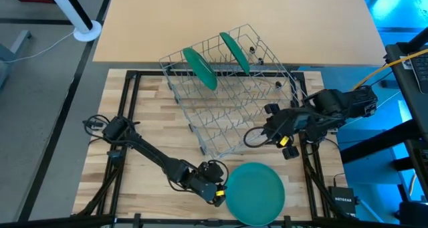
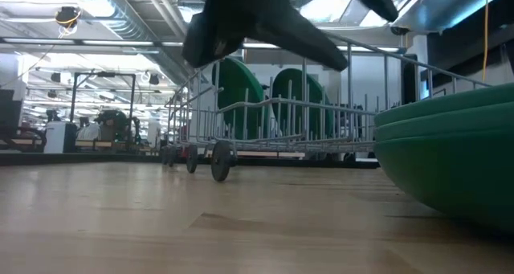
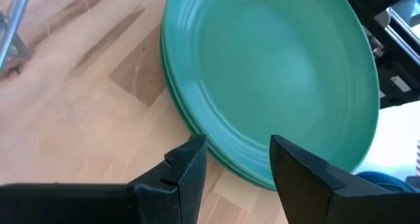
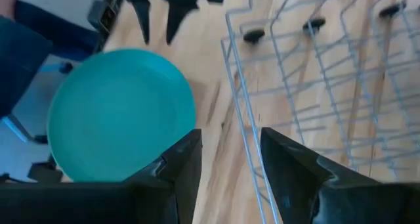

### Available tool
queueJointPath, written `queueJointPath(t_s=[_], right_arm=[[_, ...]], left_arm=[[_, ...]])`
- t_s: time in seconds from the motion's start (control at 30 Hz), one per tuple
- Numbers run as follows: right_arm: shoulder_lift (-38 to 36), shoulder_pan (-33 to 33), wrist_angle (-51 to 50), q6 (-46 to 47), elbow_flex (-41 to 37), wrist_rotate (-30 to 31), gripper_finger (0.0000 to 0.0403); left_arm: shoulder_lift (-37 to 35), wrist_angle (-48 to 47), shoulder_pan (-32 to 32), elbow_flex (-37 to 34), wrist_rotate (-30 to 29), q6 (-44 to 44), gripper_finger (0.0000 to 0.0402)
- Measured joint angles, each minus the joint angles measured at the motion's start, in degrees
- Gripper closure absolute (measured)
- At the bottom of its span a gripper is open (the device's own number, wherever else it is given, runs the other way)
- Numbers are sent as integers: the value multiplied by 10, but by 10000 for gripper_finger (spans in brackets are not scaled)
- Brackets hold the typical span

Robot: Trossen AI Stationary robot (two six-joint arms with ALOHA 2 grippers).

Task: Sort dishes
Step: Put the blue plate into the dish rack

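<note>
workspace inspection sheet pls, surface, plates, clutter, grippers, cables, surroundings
surface: wooden table, bare apart from the items below
job's things: two plates standing on edge in the wire rack; a stack of plates lying flat at the table's near edge
clutter: nothing seen
grippers: left gripper open, at the stack's rim, not touching; right gripper open, at the rack's near corner, holding nothing
cables: yellow cable beyond the table's right edge; white cable on the floor at far left
surroundings: tan board behind the rack; white stand base; open workshop hall in the low view
</note>
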Motion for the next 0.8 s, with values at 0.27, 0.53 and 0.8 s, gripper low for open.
queueJointPath(t_s=[0.27,0.53,0.8], right_arm=[[0,0,7,0,29,-1,242],[0,0,18,0,29,-2,242],[0,0,21,0,29,-2,242]], left_arm=[[37,7,1,0,13,-41,247],[51,30,3,0,13,-42,247],[61,57,14,1,13,-36,247]])
